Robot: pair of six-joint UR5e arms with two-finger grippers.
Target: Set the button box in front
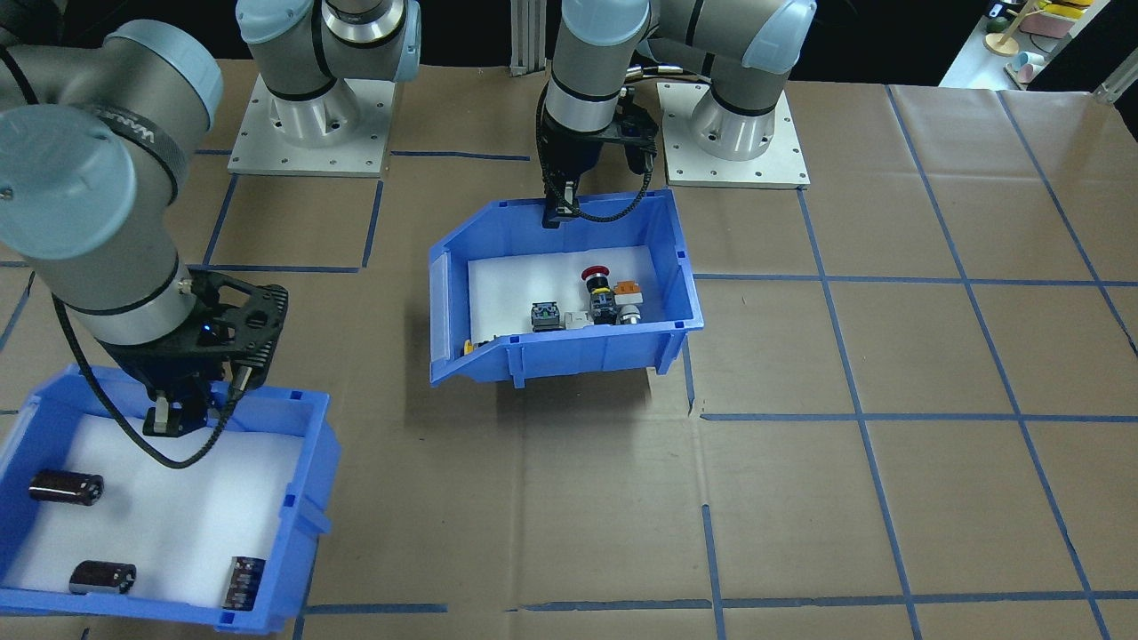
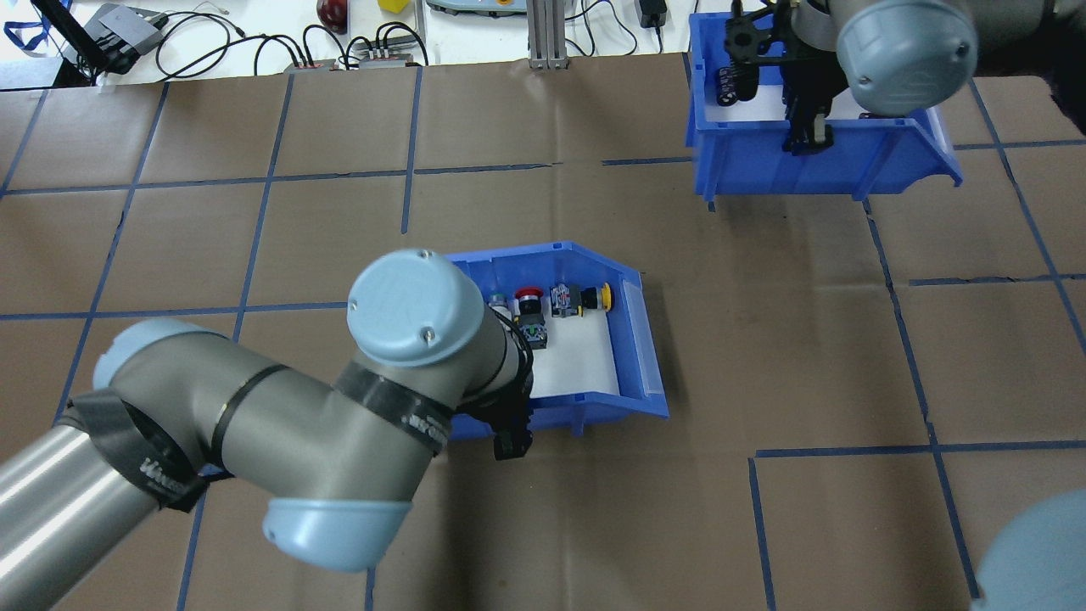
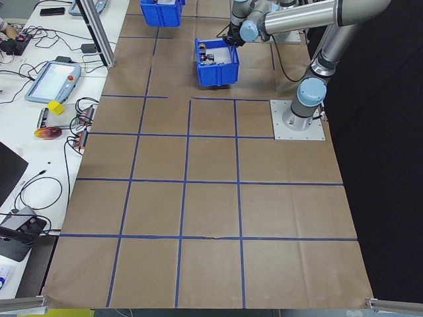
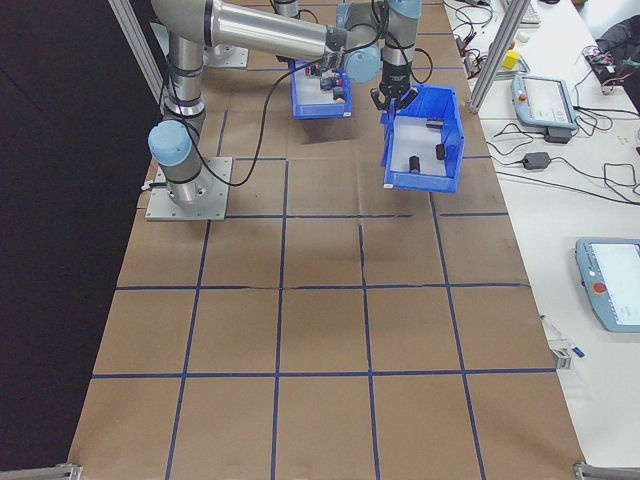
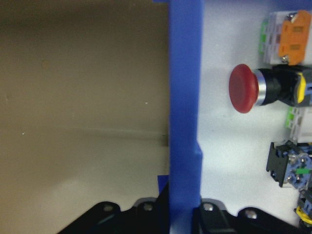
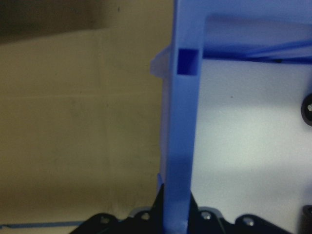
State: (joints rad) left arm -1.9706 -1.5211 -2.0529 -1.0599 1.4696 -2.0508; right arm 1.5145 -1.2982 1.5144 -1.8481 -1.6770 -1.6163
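Currently: button box (image 1: 560, 293), rigid blue plastic, likely light; loose switches (image 1: 597, 302) may slide. Left gripper (image 1: 562, 213) pinches its rear wall; right gripper (image 1: 173, 418) pinches the other bin (image 1: 169, 516).

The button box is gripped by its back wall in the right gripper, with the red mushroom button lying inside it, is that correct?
Not quite: the left gripper holds the button box by its back wall, as the exterior front-facing view shows. The red mushroom button does lie inside.
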